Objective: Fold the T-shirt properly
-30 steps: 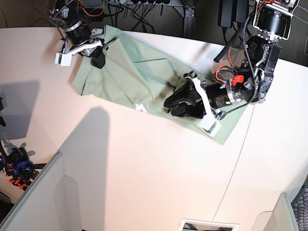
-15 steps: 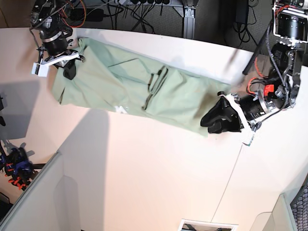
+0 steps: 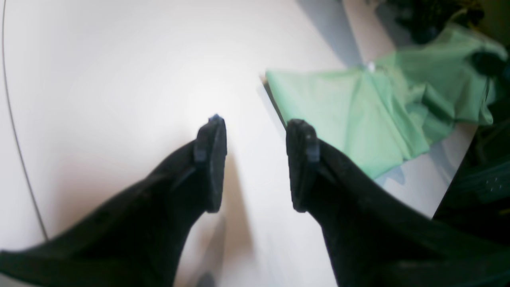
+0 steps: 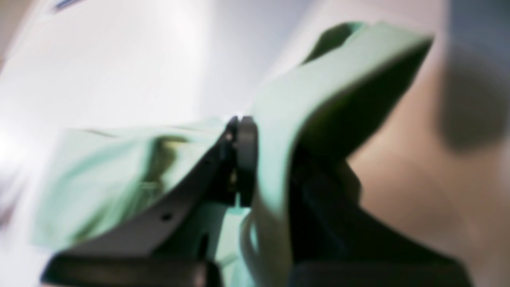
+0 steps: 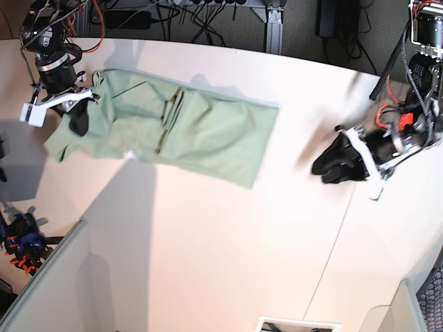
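Right pincer (image 5: 78, 117) clamps T-shirt (image 5: 201, 131); left pincer (image 5: 332, 166) spread.

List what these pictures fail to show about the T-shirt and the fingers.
- T-shirt: collar and placket too small in the base view.
- Right gripper: right wrist view is blurred; cloth drapes over one side.
- Left gripper: its fingers merge into one dark mass in the base view.
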Tool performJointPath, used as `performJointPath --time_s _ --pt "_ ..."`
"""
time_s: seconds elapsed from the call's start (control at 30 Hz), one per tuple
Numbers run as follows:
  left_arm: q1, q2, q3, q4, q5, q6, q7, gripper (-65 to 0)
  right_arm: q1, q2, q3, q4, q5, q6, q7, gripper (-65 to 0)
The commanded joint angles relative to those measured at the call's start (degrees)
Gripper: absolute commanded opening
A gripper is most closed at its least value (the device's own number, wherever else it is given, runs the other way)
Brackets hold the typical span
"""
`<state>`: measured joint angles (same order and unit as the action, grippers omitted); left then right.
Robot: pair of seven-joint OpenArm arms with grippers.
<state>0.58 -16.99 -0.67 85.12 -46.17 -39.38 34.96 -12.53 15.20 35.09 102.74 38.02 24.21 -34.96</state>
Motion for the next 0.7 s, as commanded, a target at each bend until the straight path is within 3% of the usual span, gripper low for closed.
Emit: performJointPath --time_s 0.0,0.23,0.37,0.47,0.5,0.6,0.67 --pt "-0.4 -0.3 -0.2 1.0 -1.3 -0.6 -1.1 -36.4 0.4 -0.9 -1.3 2.5 0.5 0.3 1.4 -65.0" --pt "2.6 -0.3 -0.2 1.0 -1.5 -0.6 -1.3 -36.4 0.9 -13.0 -16.9 10.4 -6.3 0.3 3.3 -65.0" --pt "4.1 -0.3 0.0 1.0 -2.6 -0.6 -1.3 -36.4 3.0 -18.1 -26.9 8.3 -18.7 0.3 6.6 -65.0" --pt "4.6 -0.3 0.6 1.0 -3.1 -0.6 -1.3 -36.4 4.1 -20.2 -33.0 4.2 -24.2 0.3 8.5 -65.0" --pt "4.7 -0.3 0.9 1.0 -3.1 -0.6 -1.3 -36.4 4.5 -20.1 -34.9 2.6 -24.8 0.3 8.6 -59.7" --pt "4.7 -0.3 1.1 1.0 -3.1 -0.6 -1.3 -36.4 5.3 -20.1 -39.5 -1.3 -25.3 0.3 8.9 -31.4" --pt "4.7 -0.3 1.1 1.0 -3.1 -0.6 -1.3 -36.4 5.5 -20.1 -41.7 -2.2 -25.7 0.3 9.1 -26.0"
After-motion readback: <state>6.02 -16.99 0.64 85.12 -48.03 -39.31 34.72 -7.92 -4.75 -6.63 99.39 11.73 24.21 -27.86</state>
